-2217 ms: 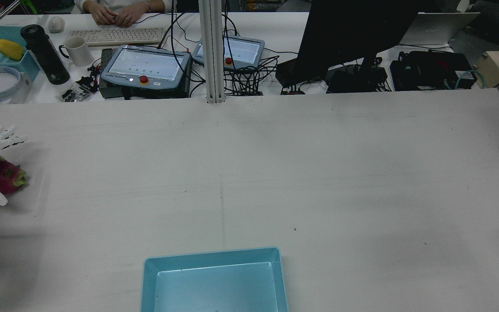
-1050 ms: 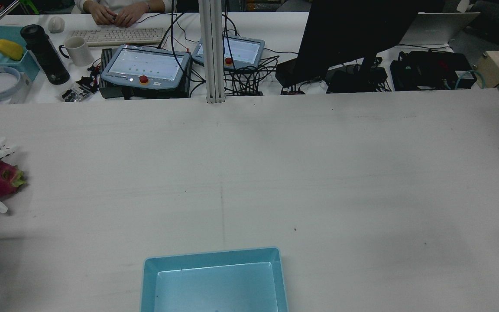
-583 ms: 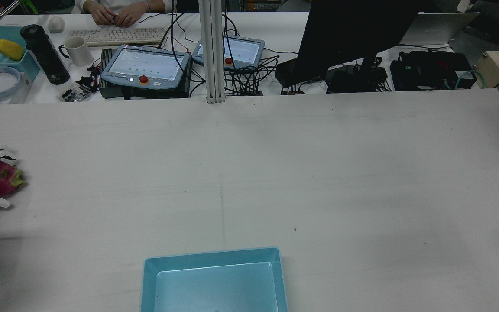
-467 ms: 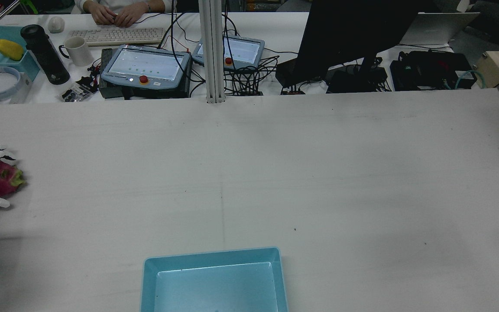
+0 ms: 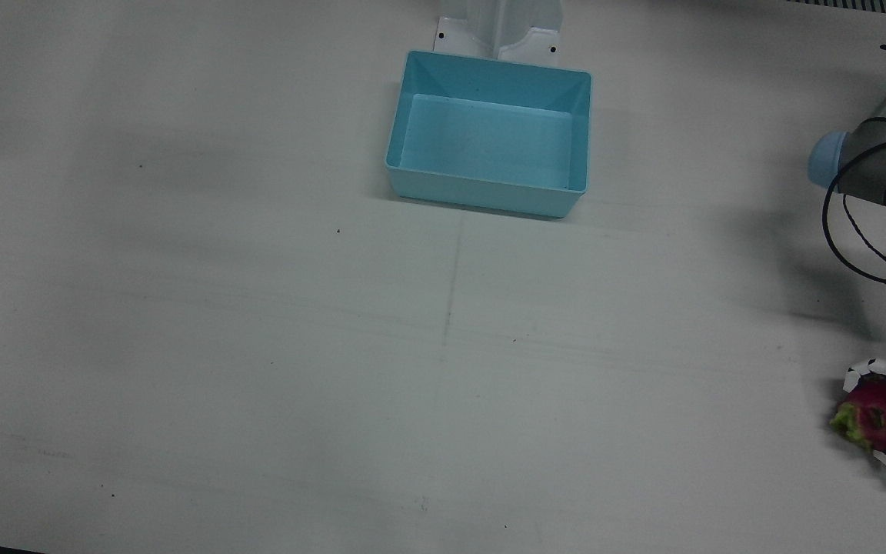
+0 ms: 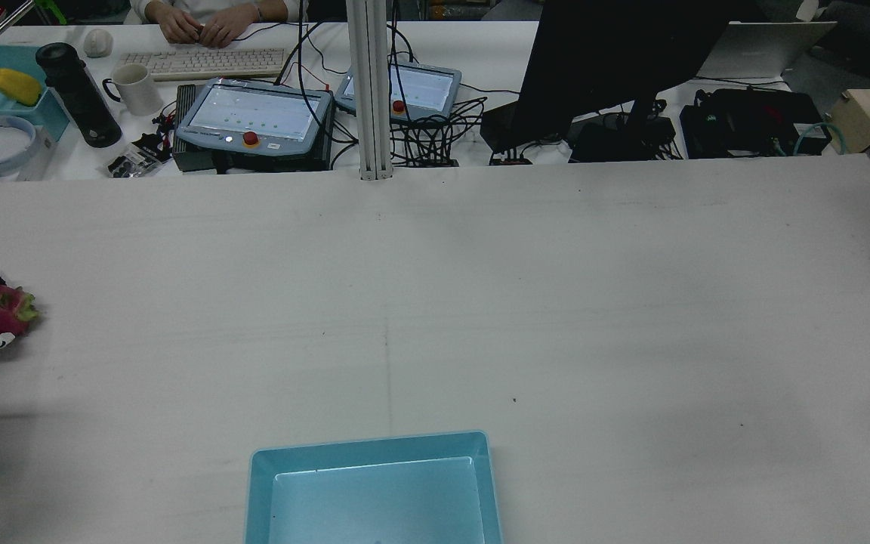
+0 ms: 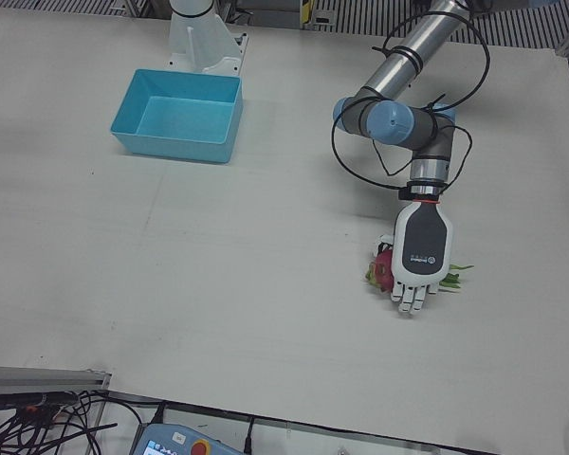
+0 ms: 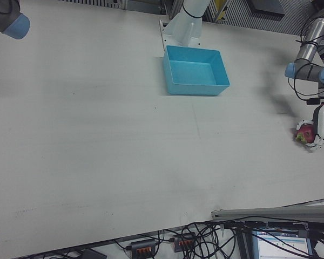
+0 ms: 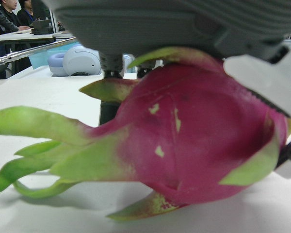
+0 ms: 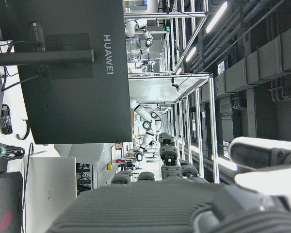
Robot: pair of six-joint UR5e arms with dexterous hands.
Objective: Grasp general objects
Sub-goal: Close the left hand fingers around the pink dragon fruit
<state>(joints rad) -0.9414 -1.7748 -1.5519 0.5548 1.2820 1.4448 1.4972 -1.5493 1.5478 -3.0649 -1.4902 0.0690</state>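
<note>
Curling down over a dragon fruit (image 7: 383, 269), the left hand (image 7: 419, 254) has its fingers wrapped around the pink body, which sits on the counter (image 7: 218, 246) well in from its edges, well apart from the blue bin (image 7: 178, 118). The fruit looks firm and fairly heavy with smooth skin; its green scales seem floppy, so the rounded middle is the better hold. The right hand is open and empty.

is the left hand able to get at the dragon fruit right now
Likely yes: the left hand is already over the dragon fruit with fingers curled around it, and nothing lies between them.
</note>
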